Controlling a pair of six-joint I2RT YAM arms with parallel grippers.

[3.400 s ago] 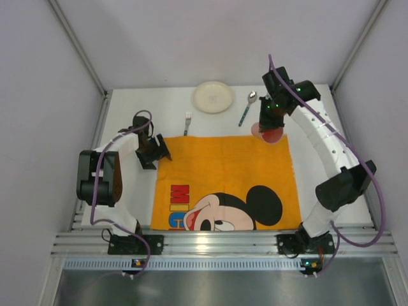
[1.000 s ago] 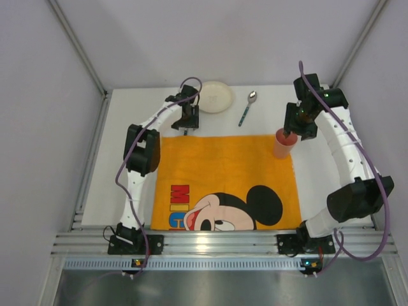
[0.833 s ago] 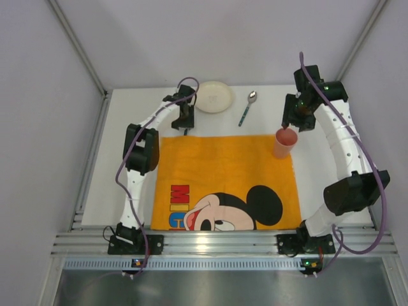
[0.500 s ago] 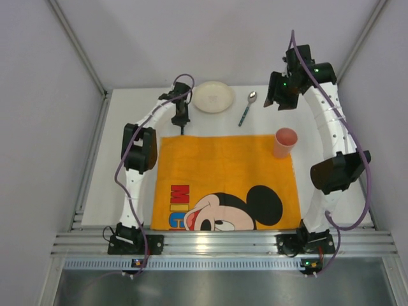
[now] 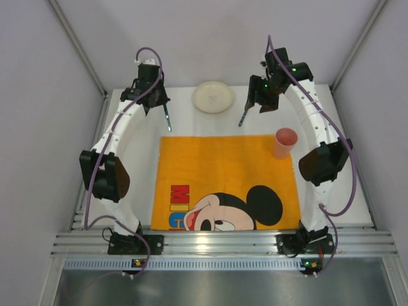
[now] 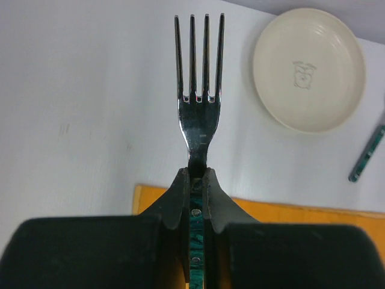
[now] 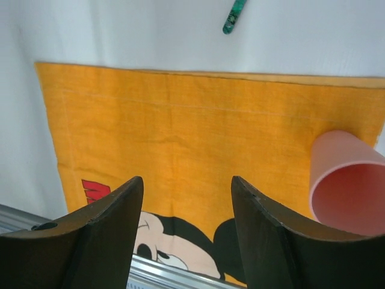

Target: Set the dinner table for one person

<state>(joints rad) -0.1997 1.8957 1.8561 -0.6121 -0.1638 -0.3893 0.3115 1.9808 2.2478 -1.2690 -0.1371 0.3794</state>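
Left hand [image 6: 195,176] is clamping fork [image 6: 199,90] by its handle; narrow grip is risking it pivoting or slipping. Right hand [image 7: 186,186] is hanging open.

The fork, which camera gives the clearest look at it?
The left wrist view: the fork looms large, four tines sharp, handle pinched in the left gripper. The top view shows only a thin dark sliver below that gripper. The right wrist view misses it.

The left gripper [image 6: 197,180] now clamps the fork [image 6: 199,114], lifted off the dinner table [image 6: 90,90], tines ahead of its fingertips. The right gripper [image 7: 186,183] no longer holds the pink cup [image 7: 346,183], which stands free just beyond one finger.
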